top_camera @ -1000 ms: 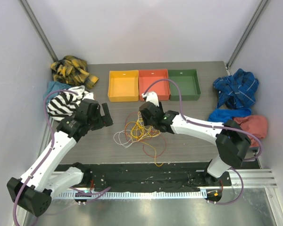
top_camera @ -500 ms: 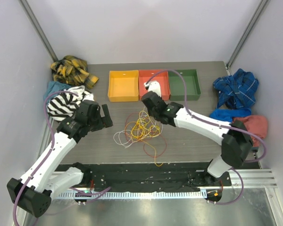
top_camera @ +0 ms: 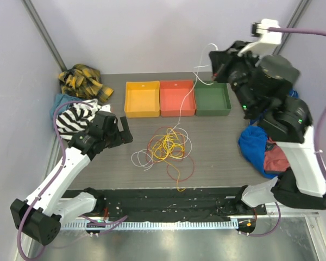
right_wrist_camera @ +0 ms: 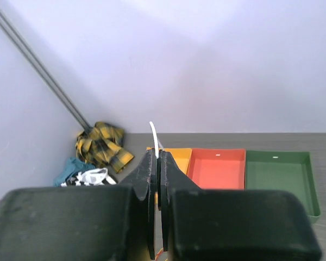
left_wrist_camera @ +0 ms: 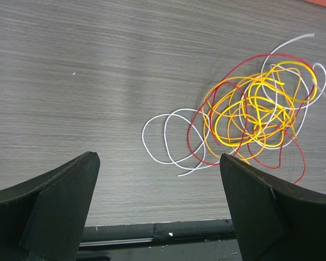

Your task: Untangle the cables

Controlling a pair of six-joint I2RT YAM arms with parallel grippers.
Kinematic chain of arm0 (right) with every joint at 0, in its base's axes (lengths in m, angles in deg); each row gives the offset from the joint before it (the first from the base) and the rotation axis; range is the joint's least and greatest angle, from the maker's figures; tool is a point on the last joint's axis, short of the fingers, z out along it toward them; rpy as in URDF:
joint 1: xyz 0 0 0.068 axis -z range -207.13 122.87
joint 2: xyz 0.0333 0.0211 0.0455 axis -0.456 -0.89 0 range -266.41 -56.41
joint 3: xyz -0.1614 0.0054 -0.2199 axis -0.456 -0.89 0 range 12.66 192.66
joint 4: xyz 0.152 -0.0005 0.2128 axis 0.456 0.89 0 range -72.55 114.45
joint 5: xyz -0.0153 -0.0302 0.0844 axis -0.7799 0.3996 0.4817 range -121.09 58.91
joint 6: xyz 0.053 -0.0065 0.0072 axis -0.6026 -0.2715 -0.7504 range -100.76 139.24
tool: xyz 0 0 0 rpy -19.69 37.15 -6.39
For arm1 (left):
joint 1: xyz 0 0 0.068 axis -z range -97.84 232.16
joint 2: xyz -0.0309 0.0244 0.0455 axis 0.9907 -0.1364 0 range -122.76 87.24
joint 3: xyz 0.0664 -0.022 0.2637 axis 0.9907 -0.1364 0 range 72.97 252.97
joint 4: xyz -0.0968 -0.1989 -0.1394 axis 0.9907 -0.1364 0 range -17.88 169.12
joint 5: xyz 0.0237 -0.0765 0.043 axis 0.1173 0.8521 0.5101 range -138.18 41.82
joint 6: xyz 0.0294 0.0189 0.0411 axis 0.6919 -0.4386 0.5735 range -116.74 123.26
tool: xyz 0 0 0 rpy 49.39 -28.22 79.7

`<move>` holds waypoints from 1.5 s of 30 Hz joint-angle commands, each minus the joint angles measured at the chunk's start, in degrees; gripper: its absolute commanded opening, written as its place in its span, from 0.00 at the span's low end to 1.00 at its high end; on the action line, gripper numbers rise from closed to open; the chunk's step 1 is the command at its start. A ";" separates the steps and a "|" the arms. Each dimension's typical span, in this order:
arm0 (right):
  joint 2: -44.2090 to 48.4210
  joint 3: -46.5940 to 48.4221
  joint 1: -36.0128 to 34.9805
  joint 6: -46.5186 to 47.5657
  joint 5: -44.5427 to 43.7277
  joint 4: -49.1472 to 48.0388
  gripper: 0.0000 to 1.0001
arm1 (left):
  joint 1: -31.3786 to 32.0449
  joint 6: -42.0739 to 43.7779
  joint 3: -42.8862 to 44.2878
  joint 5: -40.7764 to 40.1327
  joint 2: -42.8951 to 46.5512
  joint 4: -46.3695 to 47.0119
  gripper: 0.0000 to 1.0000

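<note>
My left gripper [top_camera: 123,130] hovers low over the left half of the worktop [top_camera: 223,141], spread wide and gripping nothing. In its wrist view both dark fingers [left_wrist_camera: 60,201] frame wood grain and loops of cable.

The cables [left_wrist_camera: 250,114] lie as one loose knot near the middle of the worktop, closer to the near edge than to the far one. Yellow-orange loops are packed tight at the core. Red loops circle wider around them, and one red tail trails toward the near edge. Two thin white loops spill out on the knot's left side.

From the far side of the knot a single white strand [right_wrist_camera: 154,136] climbs off the worktop. It passes over the row at the far edge, yellow tray [top_camera: 142,99], red tray [top_camera: 173,100] and green tray [top_camera: 212,100], crossing the red one's right side.

It ends at my right gripper [top_camera: 213,68], which hangs high above the far right corner. That gripper is clenched on the white strand, jaws pressed flat together, with the strand's short free end hanging down below them. Whether that strand is one wire with the white loops on the left, I cannot tell.
</note>
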 commanded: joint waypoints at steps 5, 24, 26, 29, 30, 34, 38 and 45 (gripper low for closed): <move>2.17 -2.00 -0.35 2.78 -7.71 1.00 0.01 | 0.10 -0.69 2.92 1.19 -0.41 3.33 1.00; 3.49 -4.72 -0.35 -2.67 -2.89 0.09 0.01 | 12.84 4.05 -11.11 13.83 -5.50 59.32 1.00; 3.93 -5.86 -0.35 -2.58 -3.24 -0.35 0.01 | 15.98 7.12 -12.99 12.90 -7.51 64.31 1.00; 4.81 -7.80 -0.35 -2.41 -2.98 -1.14 0.01 | 20.65 13.71 -10.54 5.28 -11.82 63.89 1.00; 4.90 -8.50 -0.44 -2.41 -2.98 -1.40 0.01 | 21.36 15.11 -10.01 3.67 -14.79 64.24 1.00; 5.95 -10.09 -0.35 -2.84 -2.71 -1.75 0.01 | 22.07 18.20 -6.85 4.17 -21.31 69.59 1.00; 7.45 -12.02 -0.35 -3.28 -2.63 -2.28 0.01 | 22.34 21.36 -2.28 1.12 -28.69 70.83 1.00; 10.70 -14.92 -0.35 -3.29 -3.15 -1.75 0.01 | 21.02 22.42 2.39 -2.94 -35.74 70.48 0.84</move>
